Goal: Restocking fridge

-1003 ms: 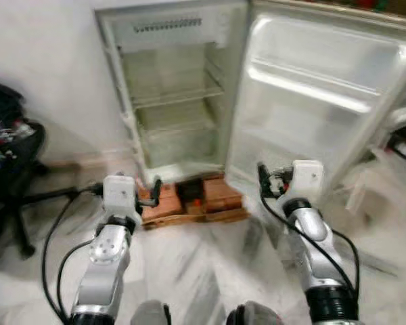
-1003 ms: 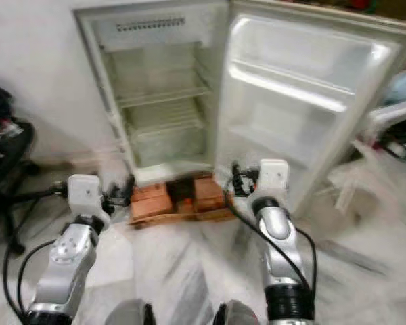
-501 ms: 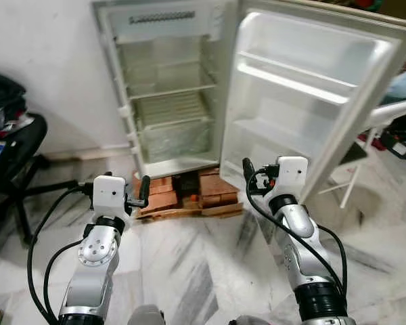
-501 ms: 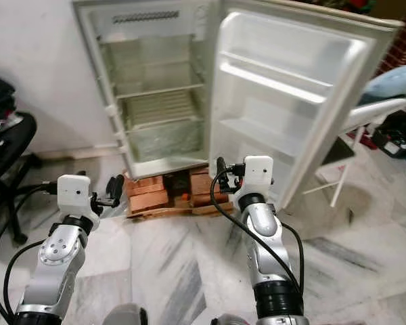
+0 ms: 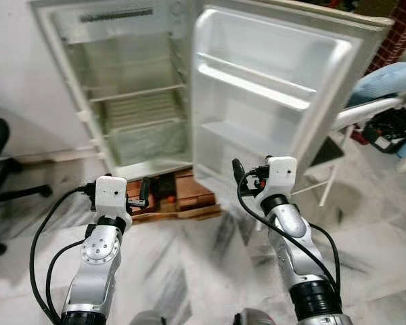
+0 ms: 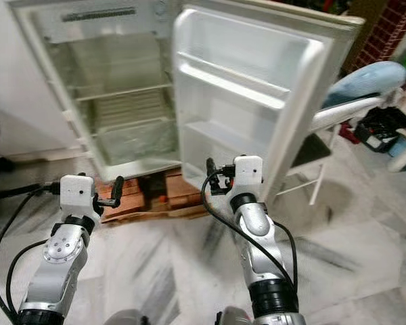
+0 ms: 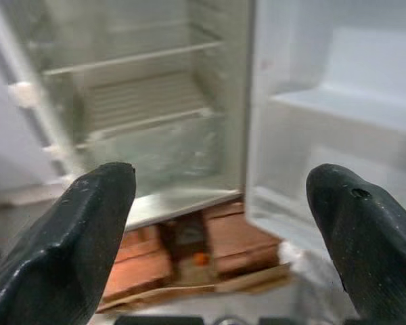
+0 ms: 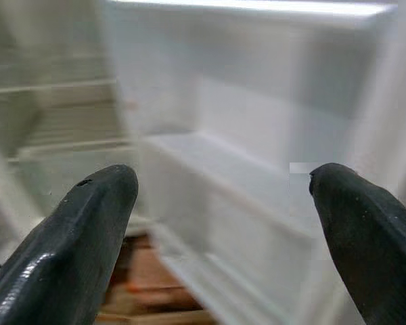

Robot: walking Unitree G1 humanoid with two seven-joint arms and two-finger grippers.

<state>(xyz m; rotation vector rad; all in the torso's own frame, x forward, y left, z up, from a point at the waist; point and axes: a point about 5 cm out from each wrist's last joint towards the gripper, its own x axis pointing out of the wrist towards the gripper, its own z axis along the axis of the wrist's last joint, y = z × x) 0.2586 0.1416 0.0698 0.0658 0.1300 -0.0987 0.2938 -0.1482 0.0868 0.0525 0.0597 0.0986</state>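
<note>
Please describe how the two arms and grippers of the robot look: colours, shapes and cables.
Both arms are silver metal with round joints and black cuffs lower down. Each wrist carries a white boxy block. The left gripper and right gripper have long black fingers with blunt tips. Black cables loop loosely beside each arm.

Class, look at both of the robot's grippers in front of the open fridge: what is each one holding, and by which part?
Nothing is held. The left gripper and the right gripper both have their fingers spread open with nothing between them, facing the fridge.

Fridge (image 5: 132, 101) top beyond the upper edge
</note>
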